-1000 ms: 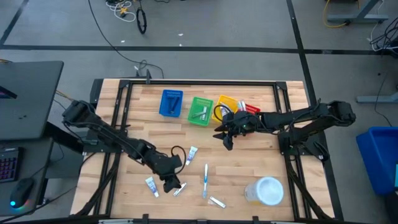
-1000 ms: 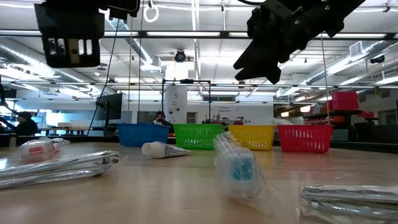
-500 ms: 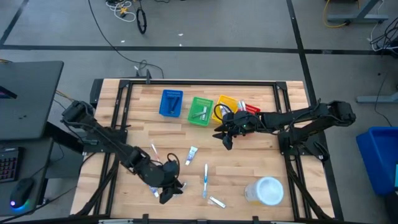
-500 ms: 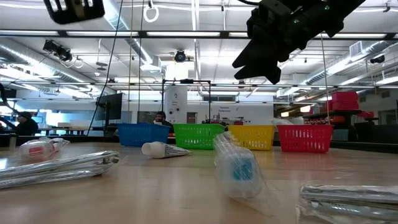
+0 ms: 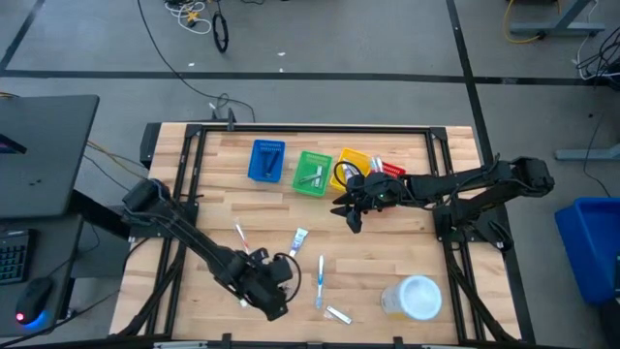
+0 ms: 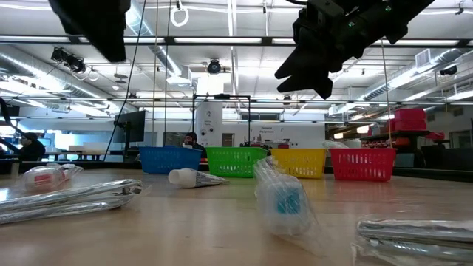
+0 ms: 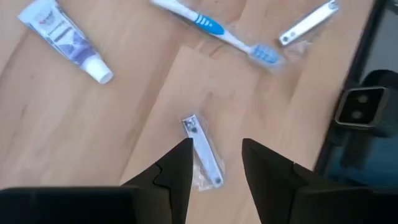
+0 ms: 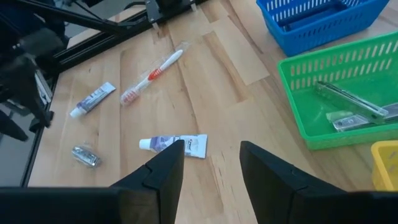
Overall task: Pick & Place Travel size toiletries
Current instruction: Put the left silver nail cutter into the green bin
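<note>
Below, left fingers point(image 7: 214, 165) parted, empty, over slim metal nail clipper point(image 7: 202, 149); right fingers point(image 8: 208, 163) parted, empty.

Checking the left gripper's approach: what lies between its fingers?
In the left wrist view, a nail clipper lies on the wooden table, between the open left gripper's fingertips.

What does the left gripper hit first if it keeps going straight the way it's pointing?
Probably the wrapped nail clipper: it lies on the table right between the open fingers of the left gripper. Height above it is unclear. The blue toothbrush lies farther on.
</note>
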`<state>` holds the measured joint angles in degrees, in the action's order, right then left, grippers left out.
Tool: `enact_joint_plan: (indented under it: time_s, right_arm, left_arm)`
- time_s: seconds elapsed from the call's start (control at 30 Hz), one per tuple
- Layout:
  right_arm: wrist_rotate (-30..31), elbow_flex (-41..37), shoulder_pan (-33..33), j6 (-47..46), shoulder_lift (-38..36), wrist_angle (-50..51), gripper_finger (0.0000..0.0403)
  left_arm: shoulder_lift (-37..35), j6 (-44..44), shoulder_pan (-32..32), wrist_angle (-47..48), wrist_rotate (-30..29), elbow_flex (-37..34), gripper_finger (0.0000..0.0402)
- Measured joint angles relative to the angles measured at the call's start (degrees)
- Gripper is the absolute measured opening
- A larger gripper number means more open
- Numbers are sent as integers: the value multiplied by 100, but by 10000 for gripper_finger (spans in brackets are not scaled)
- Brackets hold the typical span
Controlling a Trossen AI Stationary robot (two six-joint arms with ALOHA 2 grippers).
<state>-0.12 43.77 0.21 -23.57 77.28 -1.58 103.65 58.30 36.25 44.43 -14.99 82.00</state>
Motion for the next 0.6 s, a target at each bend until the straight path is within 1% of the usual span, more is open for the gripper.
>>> enact_joint_plan:
  time_s: [0.3, 0.6]
  right_arm:
    - [0, 0, 0, 0, 0, 2, 164]
    - [0, 0, 0, 0, 0, 7, 163]
  left_arm:
    - [601, 122, -9, 45, -170, 6, 145]
    - [686, 300, -20, -220, -317, -140, 145]
